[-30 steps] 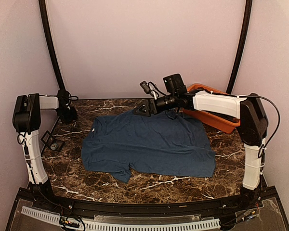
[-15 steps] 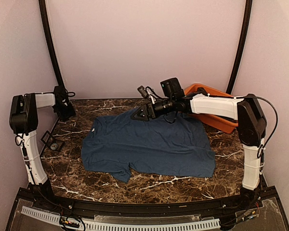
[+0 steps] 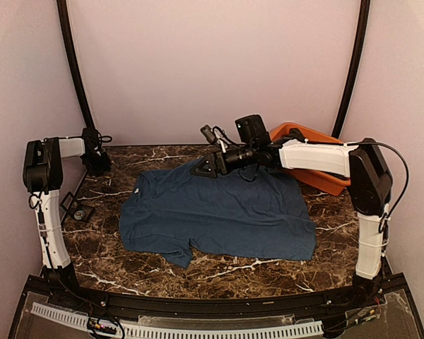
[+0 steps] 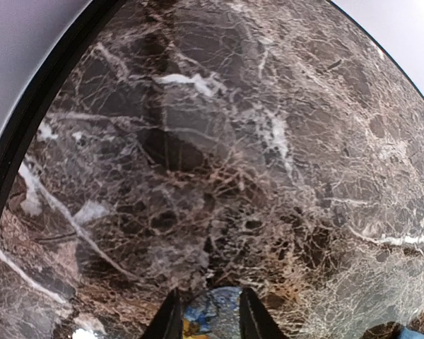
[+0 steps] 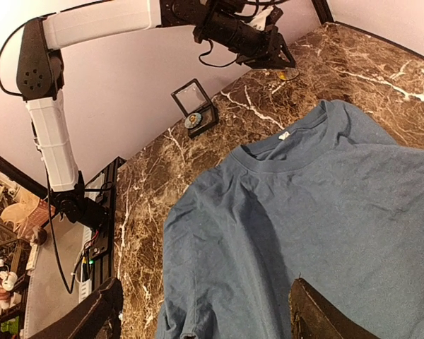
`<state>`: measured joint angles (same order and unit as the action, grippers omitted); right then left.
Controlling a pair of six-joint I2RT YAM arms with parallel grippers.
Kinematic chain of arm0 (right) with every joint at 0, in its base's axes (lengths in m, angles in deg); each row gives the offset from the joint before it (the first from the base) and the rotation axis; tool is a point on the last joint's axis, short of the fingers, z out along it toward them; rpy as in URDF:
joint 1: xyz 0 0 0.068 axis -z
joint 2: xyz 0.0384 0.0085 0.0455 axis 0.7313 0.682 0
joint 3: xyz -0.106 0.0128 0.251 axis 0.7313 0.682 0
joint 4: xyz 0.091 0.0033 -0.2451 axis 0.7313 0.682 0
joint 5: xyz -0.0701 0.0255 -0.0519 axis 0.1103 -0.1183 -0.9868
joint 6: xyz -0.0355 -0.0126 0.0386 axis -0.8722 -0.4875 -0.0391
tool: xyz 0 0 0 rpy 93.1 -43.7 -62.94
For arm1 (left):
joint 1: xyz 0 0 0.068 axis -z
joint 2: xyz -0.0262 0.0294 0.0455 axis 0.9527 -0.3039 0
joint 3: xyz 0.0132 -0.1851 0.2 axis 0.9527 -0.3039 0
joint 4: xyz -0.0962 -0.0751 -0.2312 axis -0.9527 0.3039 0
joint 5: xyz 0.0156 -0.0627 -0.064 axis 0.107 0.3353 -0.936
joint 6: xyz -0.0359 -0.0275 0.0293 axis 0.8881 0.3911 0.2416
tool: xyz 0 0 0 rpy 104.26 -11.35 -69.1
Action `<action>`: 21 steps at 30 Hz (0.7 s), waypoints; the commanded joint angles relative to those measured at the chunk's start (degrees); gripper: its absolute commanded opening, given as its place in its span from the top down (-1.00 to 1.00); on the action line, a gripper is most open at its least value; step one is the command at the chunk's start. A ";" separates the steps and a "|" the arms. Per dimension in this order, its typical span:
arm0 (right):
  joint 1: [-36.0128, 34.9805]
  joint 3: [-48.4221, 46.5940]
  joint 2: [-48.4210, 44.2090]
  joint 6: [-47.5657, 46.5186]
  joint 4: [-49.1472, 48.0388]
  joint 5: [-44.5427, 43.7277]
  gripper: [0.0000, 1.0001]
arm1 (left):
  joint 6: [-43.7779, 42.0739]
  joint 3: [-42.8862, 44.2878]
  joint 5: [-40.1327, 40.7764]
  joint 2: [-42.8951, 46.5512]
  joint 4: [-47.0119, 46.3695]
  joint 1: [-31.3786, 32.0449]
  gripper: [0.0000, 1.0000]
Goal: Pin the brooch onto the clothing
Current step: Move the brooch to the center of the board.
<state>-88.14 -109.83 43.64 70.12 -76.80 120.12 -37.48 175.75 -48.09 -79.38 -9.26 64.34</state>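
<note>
Between the fingers of the left end effector (image 4: 208, 300): small blue-and-gold brooch (image 4: 213, 318), not yet gripped, on the bare table (image 4: 268, 141).
Under the right end effector (image 5: 206, 296): clothing (image 5: 325, 212) lying flat; jaws spread wide.
Beyond the collar: open box (image 5: 196, 106).

**Left wrist view.** The left gripper (image 4: 210, 319) shows only its two fingertips (image 4: 169, 321); the rest is cut off by the lower edge. The brooch (image 4: 212, 311) lying between them is blurred and half cropped, so its design is illegible. A blue scrap (image 4: 414, 332) in the lower right corner is too cropped to identify.

**Right wrist view.** The right gripper (image 5: 208, 314) appears only as two dark finger stubs (image 5: 102, 314) at the lower edge. The T-shirt (image 5: 304, 212) runs off the right and lower edges. The contents of the small open box (image 5: 196, 107) are too small to read.

**Top view.** The right arm (image 3: 314, 154) hides part of the orange tub (image 3: 324, 182). The left gripper's jaws are indistinct.
</note>
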 commanded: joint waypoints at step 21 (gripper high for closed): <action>-1.92 -22.70 24.01 12.76 -24.57 10.49 -0.49 | -3.82 -3.77 0.01 -3.40 6.31 9.70 0.87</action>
<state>-89.78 -127.43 63.42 78.89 -96.29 128.99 -40.08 175.60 -46.32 -80.14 -10.27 70.88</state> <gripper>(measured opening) 0.744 0.073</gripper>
